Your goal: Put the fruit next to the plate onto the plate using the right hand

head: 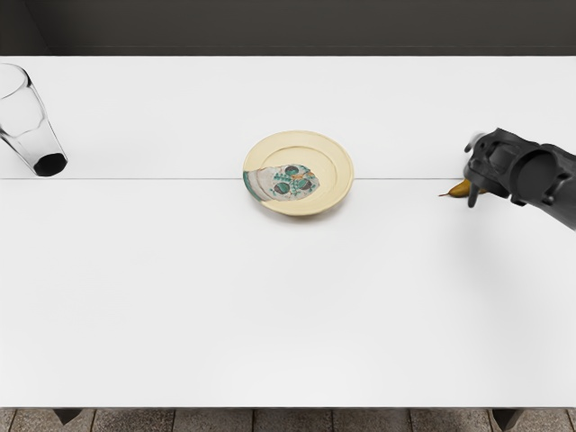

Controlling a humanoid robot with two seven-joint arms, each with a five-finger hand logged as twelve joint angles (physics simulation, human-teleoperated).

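A cream plate (298, 173) with a green and blue painted centre sits in the middle of the white table. Far to its right lies a yellow fruit (458, 190); only its pointed left end shows, and it looks like a banana. My right hand (486, 168), black, comes in from the right edge and sits on top of the fruit, fingers curled down around it. The fruit still rests on the table surface. The rest of the fruit is hidden under the hand.
A clear drinking glass (27, 121) with a dark base stands tilted at the far left. A thin seam (135, 178) runs across the table at the plate's level. Open white table lies between plate and hand.
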